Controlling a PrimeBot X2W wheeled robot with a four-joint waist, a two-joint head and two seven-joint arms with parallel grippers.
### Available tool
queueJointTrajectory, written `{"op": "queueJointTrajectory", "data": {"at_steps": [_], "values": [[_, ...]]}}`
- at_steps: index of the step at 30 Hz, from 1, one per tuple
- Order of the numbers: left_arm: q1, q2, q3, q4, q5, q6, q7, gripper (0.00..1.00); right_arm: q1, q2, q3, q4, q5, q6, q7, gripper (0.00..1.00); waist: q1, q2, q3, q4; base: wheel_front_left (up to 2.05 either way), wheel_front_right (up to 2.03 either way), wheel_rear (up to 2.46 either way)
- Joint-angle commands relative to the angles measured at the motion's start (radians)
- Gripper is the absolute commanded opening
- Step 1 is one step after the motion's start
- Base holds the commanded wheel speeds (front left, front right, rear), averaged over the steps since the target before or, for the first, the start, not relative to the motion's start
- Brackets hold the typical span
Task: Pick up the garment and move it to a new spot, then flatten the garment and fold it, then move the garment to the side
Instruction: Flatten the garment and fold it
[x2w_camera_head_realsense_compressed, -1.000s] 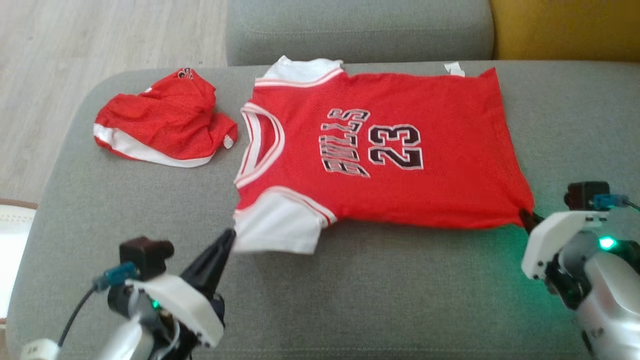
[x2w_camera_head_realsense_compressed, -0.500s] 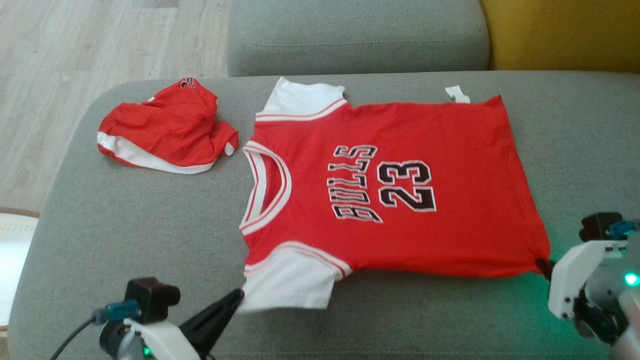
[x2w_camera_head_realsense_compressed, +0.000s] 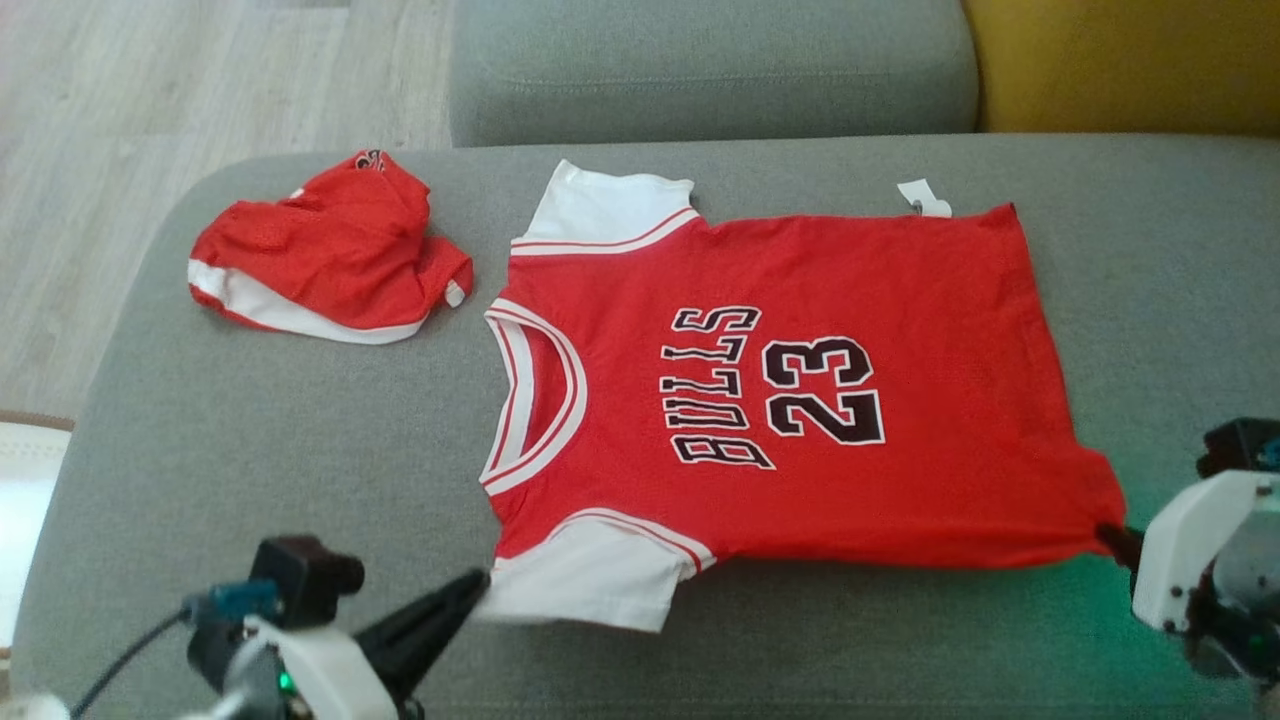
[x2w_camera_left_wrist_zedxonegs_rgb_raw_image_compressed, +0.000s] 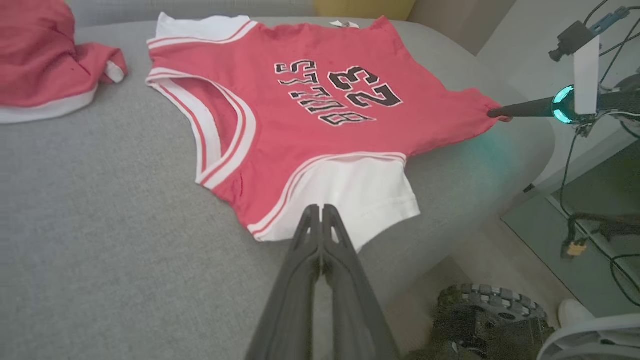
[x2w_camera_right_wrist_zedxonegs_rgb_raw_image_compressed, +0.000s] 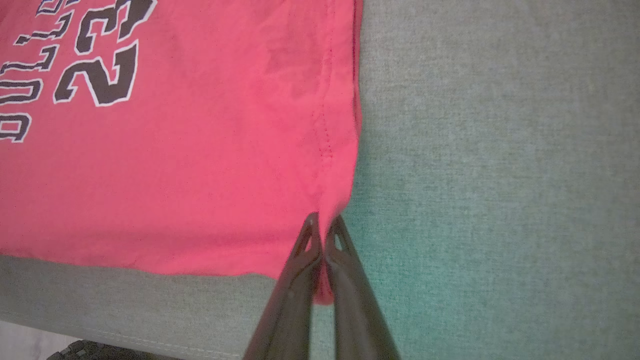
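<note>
Along the jersey's near edge both grippers are clamped shut. The left gripper (x2w_camera_head_realsense_compressed: 478, 582) pinches the white near sleeve (x2w_camera_head_realsense_compressed: 590, 585), and the right gripper (x2w_camera_head_realsense_compressed: 1108, 535) pinches the near hem corner. The red Bulls jersey (x2w_camera_head_realsense_compressed: 800, 400) lies face up, spread across the grey sofa seat (x2w_camera_head_realsense_compressed: 250, 450). I judge flattening nearly done; next, the near edge wants laying down taut and releasing before any fold. The right wrist view makes plain what the head view leaves tiny: red cloth sandwiched between the fingers (x2w_camera_right_wrist_zedxonegs_rgb_raw_image_compressed: 300, 280). Beyond the jersey's collar lie crumpled red shorts (x2w_camera_head_realsense_compressed: 320, 260).
</note>
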Motion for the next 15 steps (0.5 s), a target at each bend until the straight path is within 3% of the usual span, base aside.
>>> {"op": "queueJointTrajectory", "data": {"at_steps": [1,6,15], "values": [[-0.096,0.036,0.05,-0.029,0.013,0.001,0.003,0.0,-0.054,-0.013,-0.02,-0.037,-0.017,0.007,0.014,0.0,0.0001,-0.0001,0.013,0.001,0.0,0.0,0.0],[-0.207,0.043,0.047,0.002,0.033,-0.003,0.024,0.0,-0.132,0.07,-0.129,-0.022,-0.042,0.007,0.088,0.0,0.0001,-0.0001,0.062,0.003,0.0,0.0,0.0],[-0.467,0.057,-0.029,0.128,0.049,-0.01,0.041,0.0,-0.295,0.118,-0.143,-0.007,-0.186,0.007,0.167,0.0,0.0001,-0.0001,0.168,0.005,0.0,0.0,0.0]]}}
